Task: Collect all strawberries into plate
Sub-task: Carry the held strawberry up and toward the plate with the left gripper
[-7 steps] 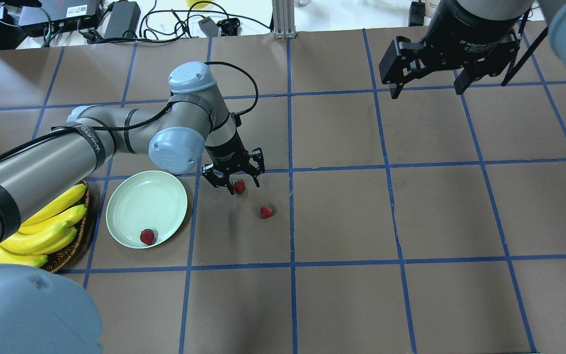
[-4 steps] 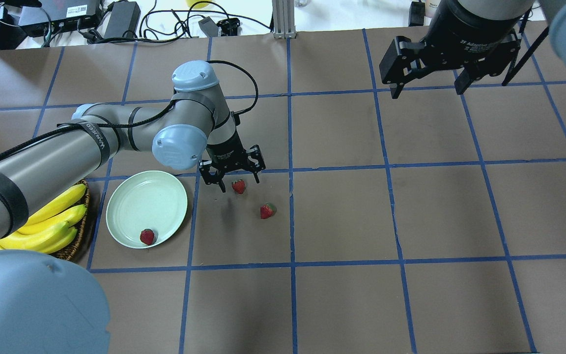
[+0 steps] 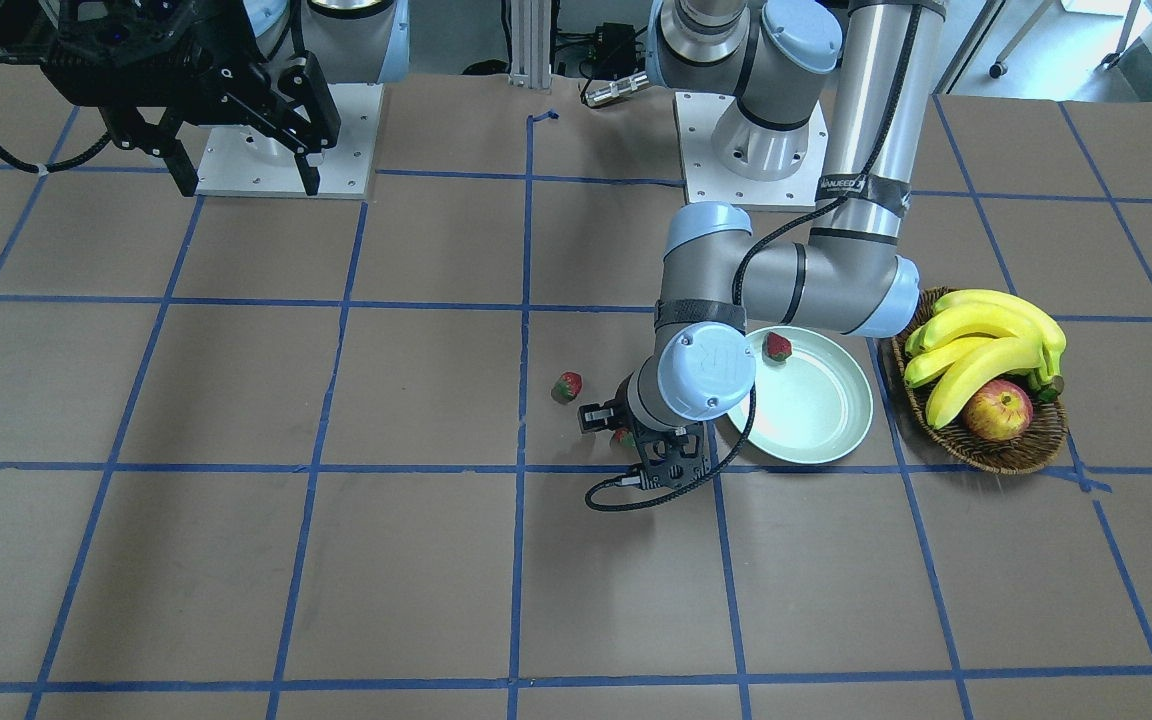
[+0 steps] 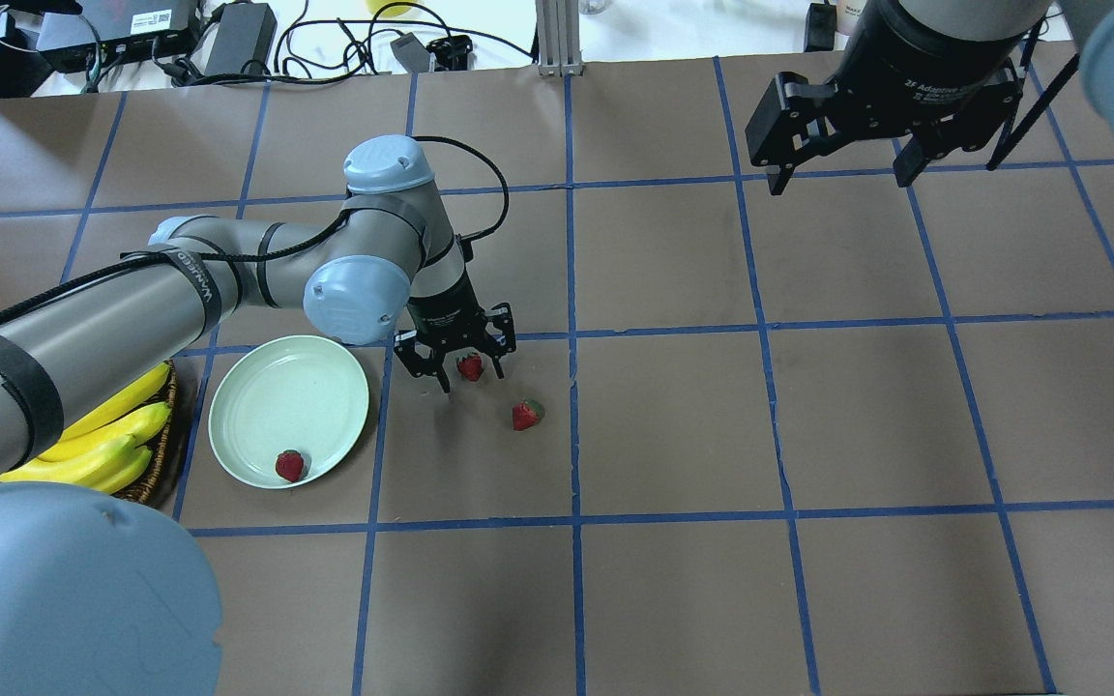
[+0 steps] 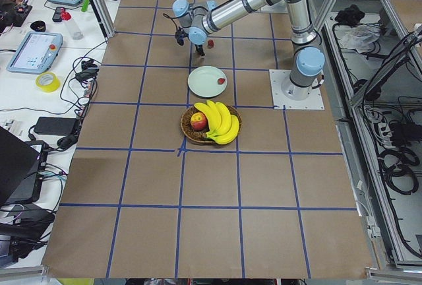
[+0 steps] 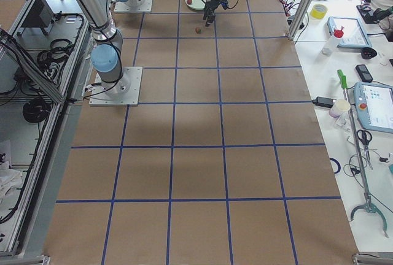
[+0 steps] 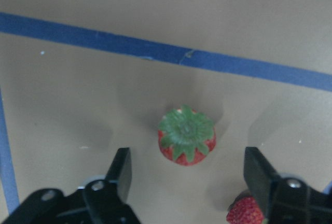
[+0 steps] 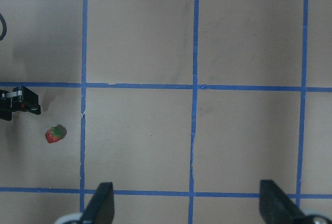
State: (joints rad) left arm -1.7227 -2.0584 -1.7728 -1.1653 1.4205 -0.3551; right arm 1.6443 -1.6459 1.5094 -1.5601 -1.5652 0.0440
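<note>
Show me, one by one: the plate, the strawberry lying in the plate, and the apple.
plate (image 4: 277, 391): overhead exterior view, bare middle of its floor.
strawberry in the plate (image 4: 289, 466): overhead exterior view, its red body.
apple (image 3: 998, 411): exterior front-facing view, its red top side.

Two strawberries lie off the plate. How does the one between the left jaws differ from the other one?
The strawberry between the jaws stands upright with its green cap facing up, while the loose strawberry lies on its side with its cap pointing sideways. The first is bracketed by the open left gripper; the loose one has nothing around it. The first is nearer the plate, the loose one farther. Both are small, red and on the table.
</note>
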